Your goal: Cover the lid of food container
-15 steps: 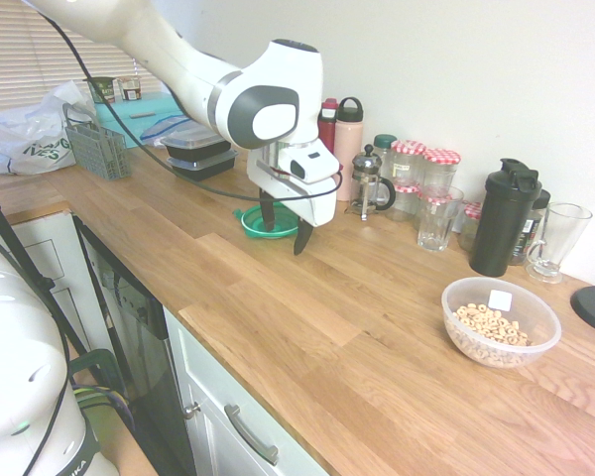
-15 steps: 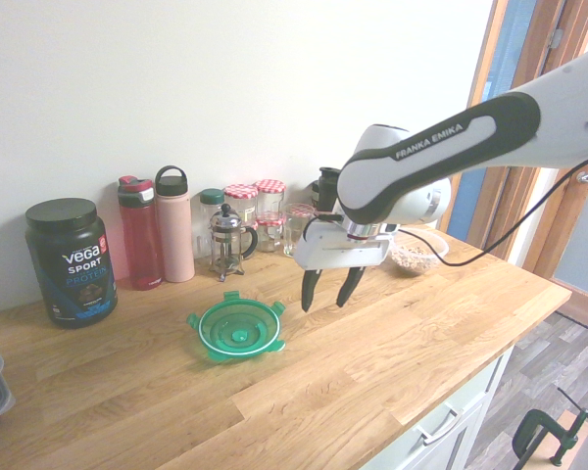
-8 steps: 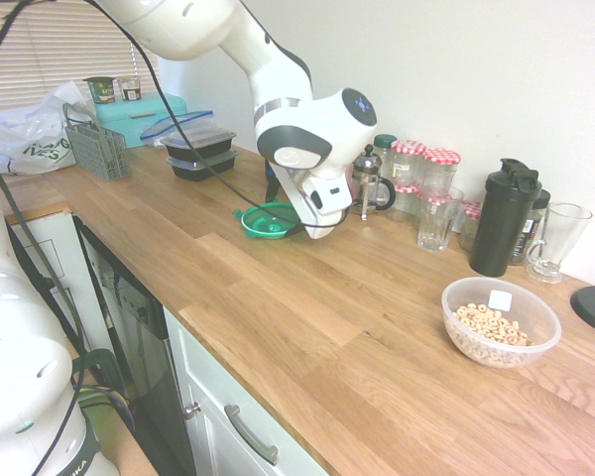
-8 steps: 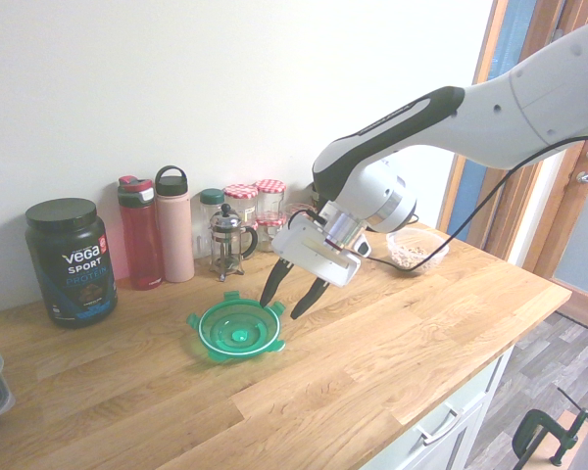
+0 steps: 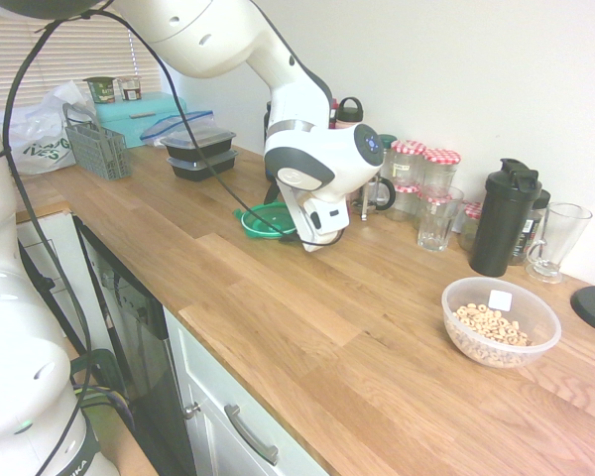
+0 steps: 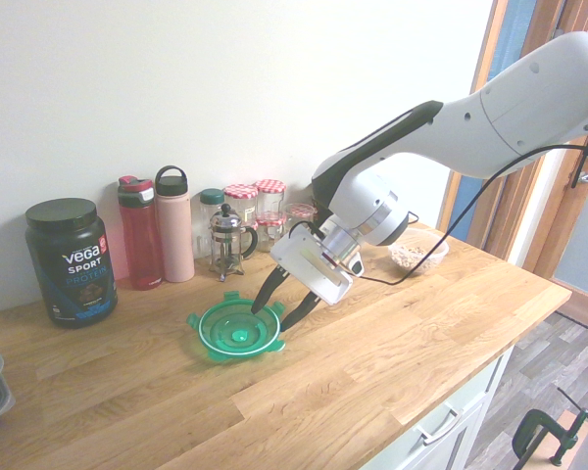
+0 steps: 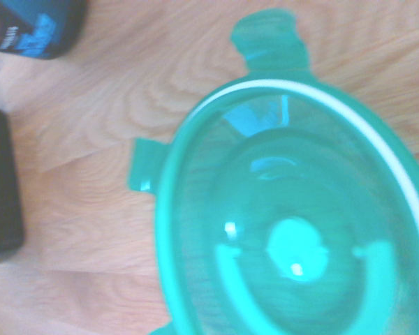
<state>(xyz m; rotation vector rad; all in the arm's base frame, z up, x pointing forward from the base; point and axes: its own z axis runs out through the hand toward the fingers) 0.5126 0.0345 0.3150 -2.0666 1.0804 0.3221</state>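
Mostly the lid (image 6: pixel 236 333) is easy to see in the second outside view, where it lies flat on the wooden counter (image 6: pixel 392 333). In the first outside view, the white arm hides a small part of the lid (image 5: pixel 271 219); most of it shows. Up close, the wrist view is blurry, and the lid (image 7: pixel 293 230) runs off the picture, so only three of its clip tabs show.

The gripper (image 6: pixel 282 306) points down at a slant over the lid's edge. Its two dark fingers (image 6: pixel 267 293) are spread apart with nothing between them. One tip is over the inside of the lid and one over its outer edge. I cannot tell if they touch it.

The bowl (image 5: pixel 501 320) with cereal rings sits far along the counter, well apart from the lid. In the second outside view, the arm hides part of the bowl (image 6: pixel 415 253).

Against the wall I count two tall bottles (image 6: pixel 173 235), one big dark tub (image 6: pixel 70 260), one small coffee press (image 6: pixel 229 242) and at least four jars with red checked tops (image 6: pixel 256 211). Other jars behind the arm are too hidden to count.
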